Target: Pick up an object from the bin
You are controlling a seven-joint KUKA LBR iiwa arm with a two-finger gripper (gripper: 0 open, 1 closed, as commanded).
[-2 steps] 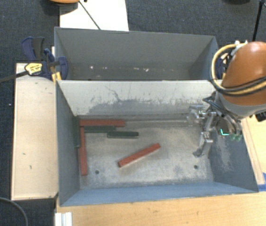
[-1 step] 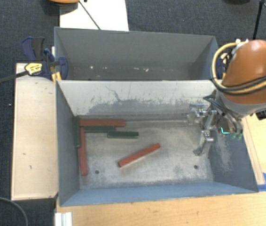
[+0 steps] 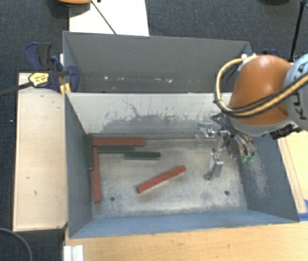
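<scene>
My gripper (image 3: 214,170) hangs over the right part of the bin floor, its metal fingers pointing down with nothing seen between them. The nearest loose thing is a red-brown flat bar (image 3: 161,179), lying slantwise on the floor to the left of the gripper and apart from it. Further left, a short dark green bar (image 3: 142,155) lies level on the floor.
A long red-brown bar (image 3: 118,142) lies along the back wall at the left. Another red-brown bar (image 3: 96,174) lies along the left wall. The arm with its orange cover and cables comes in over the right rim.
</scene>
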